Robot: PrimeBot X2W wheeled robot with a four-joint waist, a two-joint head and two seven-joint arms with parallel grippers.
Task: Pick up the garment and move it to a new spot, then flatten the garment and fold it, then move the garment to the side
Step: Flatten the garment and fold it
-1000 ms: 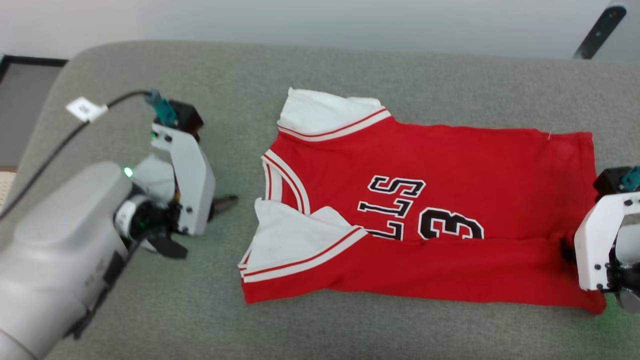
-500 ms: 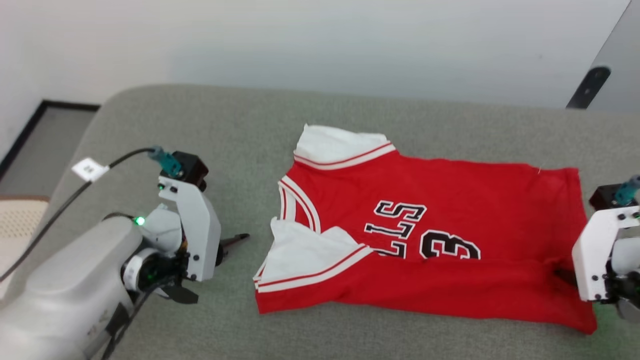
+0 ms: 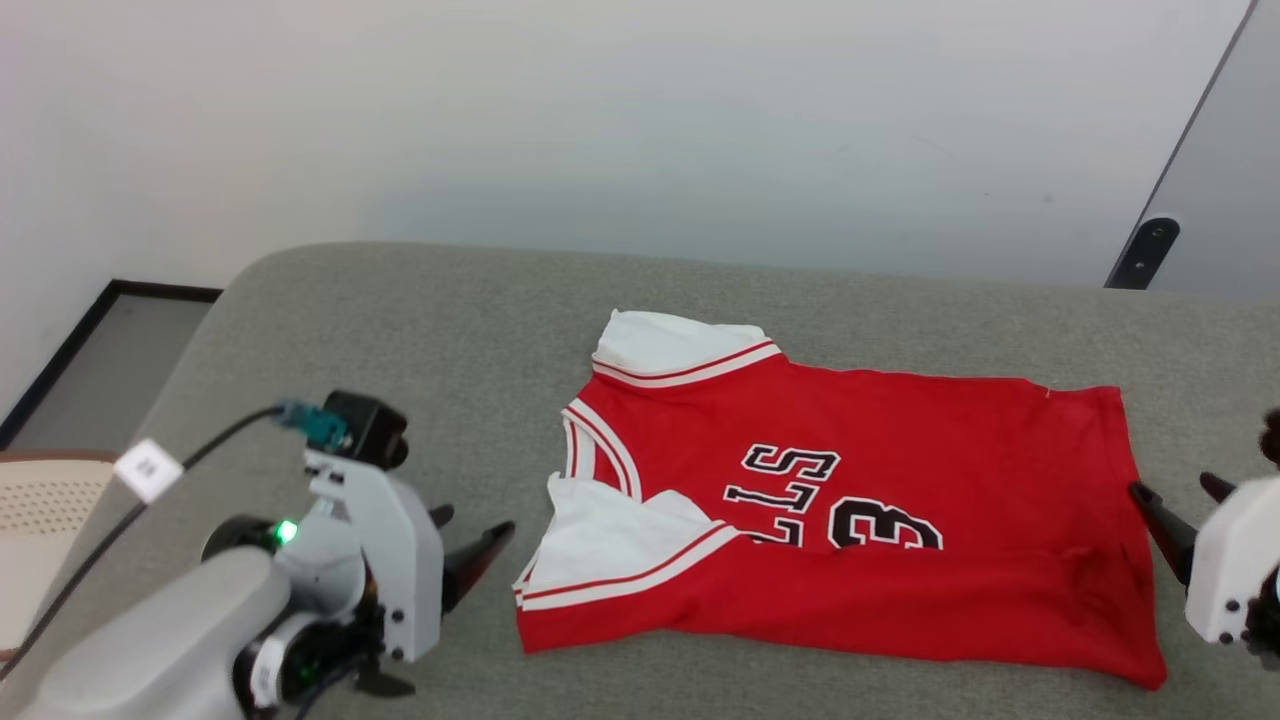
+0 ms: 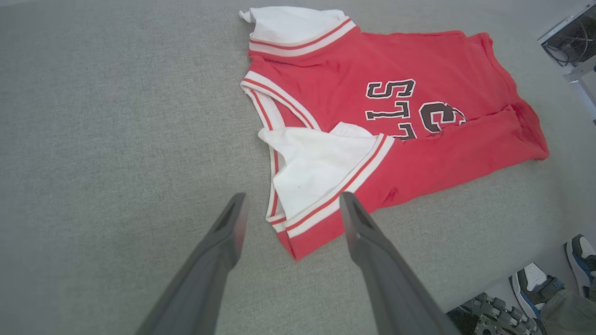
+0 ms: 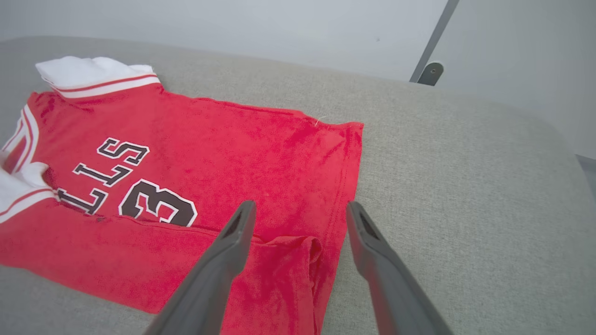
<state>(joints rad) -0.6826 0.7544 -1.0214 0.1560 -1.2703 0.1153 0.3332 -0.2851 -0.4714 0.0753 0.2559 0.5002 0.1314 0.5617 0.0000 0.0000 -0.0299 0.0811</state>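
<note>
**Jersey half-folded, both hands open**

The red garment point(image 3: 880, 470) lies flat on the grey fabric counter point(image 3: 400, 330). Its near long edge is folded over part of the lettering. The left hand point(image 4: 293, 199) hovers by the collar end, fingers spread. The right hand point(image 5: 301, 204) is over the hem end, fingers apart, holding nothing.

Grey upholstered surface point(image 3: 400, 330) overlooked from above by head view, viewed low and close from either end by wrist views, red white-sleeved jersey point(image 3: 900, 440) shared by all three
</note>
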